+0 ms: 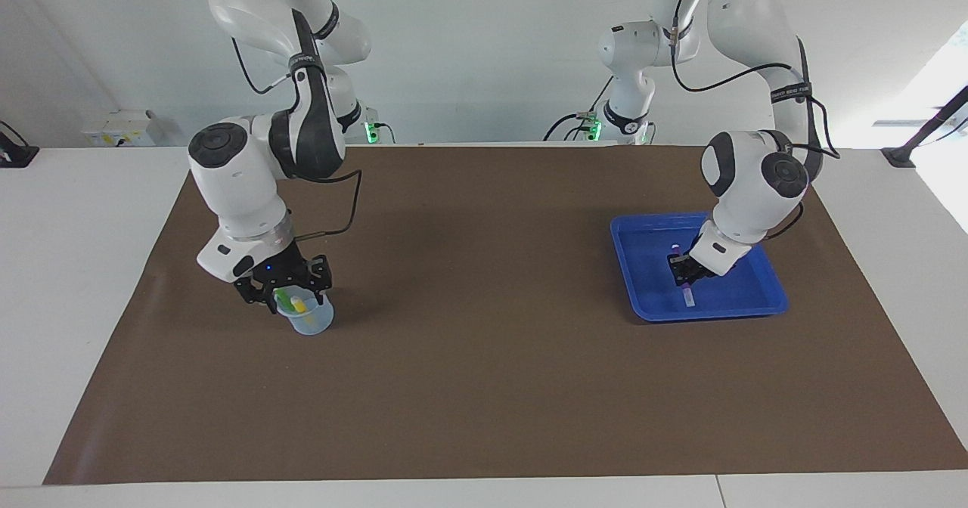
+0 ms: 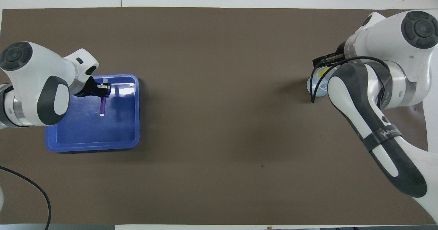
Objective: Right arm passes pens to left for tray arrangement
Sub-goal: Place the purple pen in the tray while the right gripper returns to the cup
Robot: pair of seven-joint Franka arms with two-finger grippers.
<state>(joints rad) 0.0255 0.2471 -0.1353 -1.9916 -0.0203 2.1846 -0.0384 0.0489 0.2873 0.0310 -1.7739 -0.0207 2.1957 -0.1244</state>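
The blue tray [image 1: 745, 290] [image 2: 85, 130] lies toward the left arm's end of the table. My left gripper [image 1: 684, 272] [image 2: 102, 88] is low inside it, shut on the purple pen [image 1: 687, 294] [image 2: 102, 106], whose white-capped end touches or nearly touches the tray floor. Toward the right arm's end stands a small translucent cup [image 1: 308, 321] [image 2: 315, 86] holding the green pen [image 1: 283, 296] and the yellow pen [image 1: 299, 306] [image 2: 322, 73]. My right gripper [image 1: 289, 290] [image 2: 323, 65] is down at the cup's mouth, open, its fingers either side of the pens' tops.
A brown mat [image 1: 484, 357] [image 2: 219, 120] covers the table between cup and tray. The bases of my two white arms, with green lights [image 1: 370, 131], stand at the robots' edge. A black cable [image 2: 30, 189] trails near the left arm.
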